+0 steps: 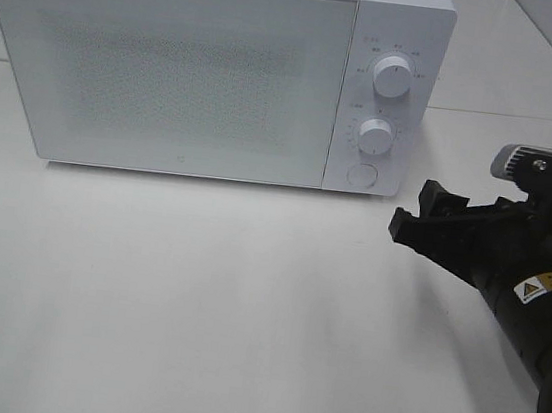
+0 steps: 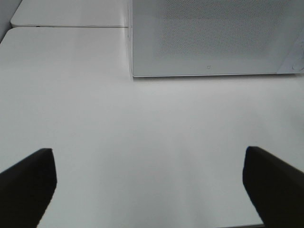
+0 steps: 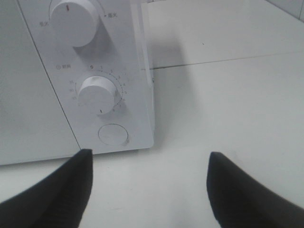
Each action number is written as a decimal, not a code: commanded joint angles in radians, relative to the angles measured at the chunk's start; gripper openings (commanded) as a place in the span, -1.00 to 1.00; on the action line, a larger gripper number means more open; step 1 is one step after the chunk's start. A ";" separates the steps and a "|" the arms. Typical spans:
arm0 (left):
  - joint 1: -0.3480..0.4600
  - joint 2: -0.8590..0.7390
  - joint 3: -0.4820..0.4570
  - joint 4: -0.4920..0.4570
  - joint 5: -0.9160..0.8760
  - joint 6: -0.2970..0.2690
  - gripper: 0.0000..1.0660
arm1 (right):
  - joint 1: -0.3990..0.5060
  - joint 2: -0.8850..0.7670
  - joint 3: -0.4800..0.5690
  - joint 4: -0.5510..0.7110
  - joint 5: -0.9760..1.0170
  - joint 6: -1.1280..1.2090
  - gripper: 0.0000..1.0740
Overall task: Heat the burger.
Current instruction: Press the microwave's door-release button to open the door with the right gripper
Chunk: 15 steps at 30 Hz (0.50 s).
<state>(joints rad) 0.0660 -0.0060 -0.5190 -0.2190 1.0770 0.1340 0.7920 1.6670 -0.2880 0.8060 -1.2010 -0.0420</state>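
Microwave (image 1: 193, 65) is shown closed on a white table (image 1: 193, 307); the burger is not seen in any view. The left gripper (image 2: 147, 154) and right gripper (image 1: 415, 207) are held apart, empty. The burger is judged soft and light, best pinched gently at the bun's sides.

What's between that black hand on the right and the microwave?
Nothing: only bare table separates the right hand from the microwave, as the high view shows.

Bright, diffuse light nearly washes out the white table (image 1: 193, 307) and microwave (image 1: 207, 67), whose door (image 1: 170, 83) shows grainy speckle. Soft shadows lie beside the microwave; the right wrist view's near foreground appears slightly defocused.
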 commanded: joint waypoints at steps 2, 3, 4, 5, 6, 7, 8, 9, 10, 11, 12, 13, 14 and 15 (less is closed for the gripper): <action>0.000 -0.016 0.004 -0.004 -0.009 -0.002 0.88 | 0.005 -0.002 0.001 -0.005 -0.011 0.242 0.03; 0.000 -0.016 0.004 -0.004 -0.009 -0.002 0.88 | 0.005 -0.002 0.001 -0.005 -0.011 0.301 -0.03; 0.000 -0.016 0.004 -0.004 -0.009 -0.002 0.88 | 0.005 -0.002 0.001 -0.006 -0.011 0.408 -0.14; 0.000 -0.016 0.004 -0.004 -0.009 -0.002 0.88 | 0.005 -0.002 0.001 -0.006 -0.010 0.467 -0.19; 0.000 -0.016 0.004 -0.004 -0.009 -0.002 0.88 | 0.005 -0.002 0.001 -0.006 -0.010 0.467 -0.19; 0.000 -0.016 0.004 -0.004 -0.009 -0.002 0.88 | 0.005 -0.002 0.001 -0.007 -0.010 0.571 -0.28; 0.000 -0.016 0.004 -0.004 -0.009 -0.002 0.88 | 0.005 -0.002 0.001 -0.007 -0.010 0.630 -0.33; 0.000 -0.016 0.004 -0.004 -0.009 -0.002 0.88 | 0.005 -0.002 0.001 -0.007 -0.010 0.630 -0.33; 0.000 -0.016 0.004 -0.004 -0.009 -0.002 0.88 | 0.005 -0.002 0.001 -0.010 -0.005 0.741 -0.42; 0.000 -0.016 0.004 -0.004 -0.009 -0.002 0.88 | 0.005 -0.002 0.001 -0.010 -0.005 0.741 -0.42; 0.000 -0.016 0.004 -0.004 -0.009 -0.002 0.88 | 0.005 -0.002 0.001 -0.011 0.002 0.782 -0.45; 0.000 -0.016 0.004 -0.004 -0.009 -0.002 0.88 | 0.005 -0.002 0.001 -0.011 0.028 0.882 -0.53; 0.000 -0.016 0.004 -0.004 -0.009 -0.002 0.88 | 0.005 -0.002 0.001 -0.011 0.045 0.939 -0.56; 0.000 -0.016 0.004 -0.004 -0.009 -0.002 0.88 | 0.005 -0.002 0.001 -0.011 0.045 0.939 -0.56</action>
<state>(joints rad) 0.0660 -0.0060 -0.5190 -0.2190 1.0770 0.1340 0.7920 1.6670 -0.2880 0.8050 -1.1640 0.8590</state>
